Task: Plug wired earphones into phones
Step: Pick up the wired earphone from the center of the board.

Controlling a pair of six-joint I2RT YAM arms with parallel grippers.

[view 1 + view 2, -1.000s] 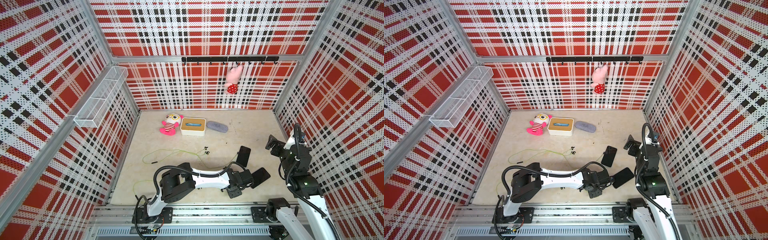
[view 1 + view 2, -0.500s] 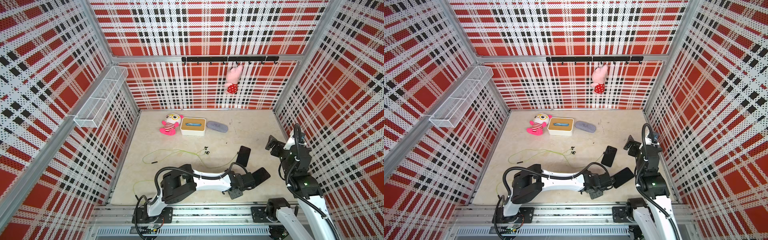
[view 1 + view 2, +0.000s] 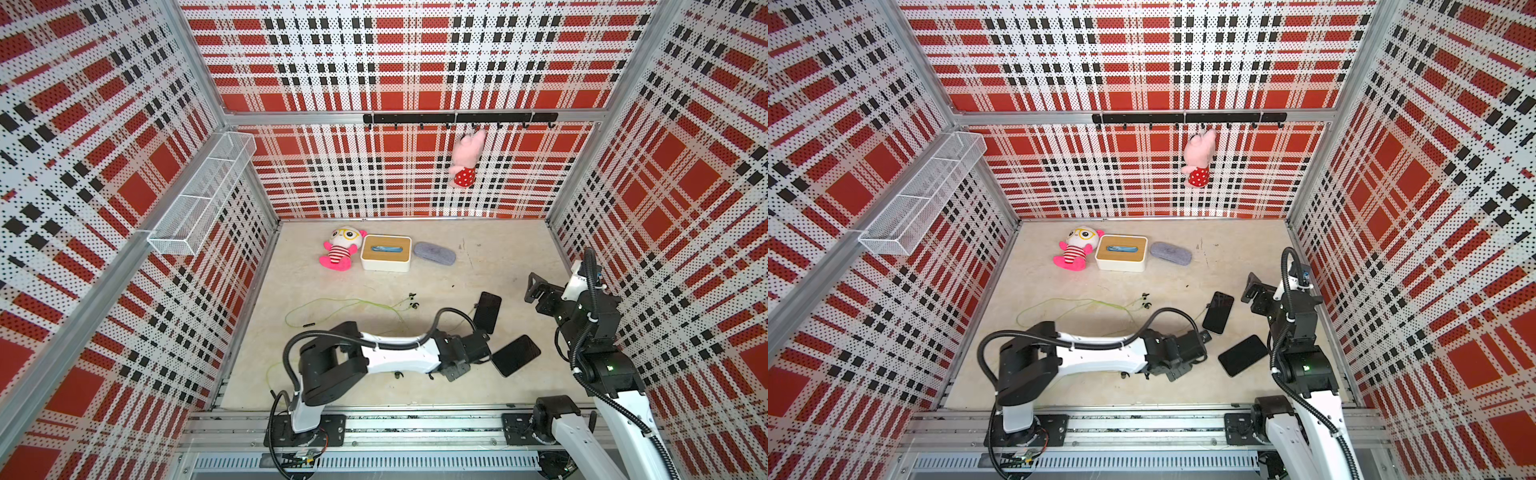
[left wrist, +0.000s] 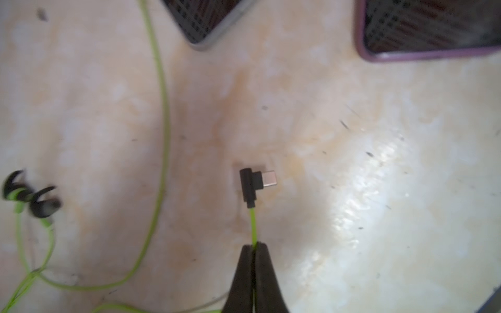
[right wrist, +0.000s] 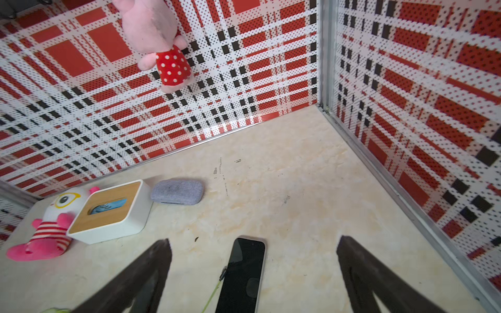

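The pale surface (image 3: 478, 257) carries both phones (image 3: 515, 355) lying flat and near each other. They are rigid, glossy slabs that would likely skate if pushed, so one needs bracing at its edges. The right hand (image 3: 538, 291) hovers spread wide above the farther phone (image 5: 244, 273), holding nothing. The green earphone cable (image 4: 162, 108) is limp and light, poor for steering. The left hand (image 4: 254, 245) is clenched on it just behind the small angled plug (image 4: 253, 184), which is apart from both phones. The stiff plug body looks the surer hold.
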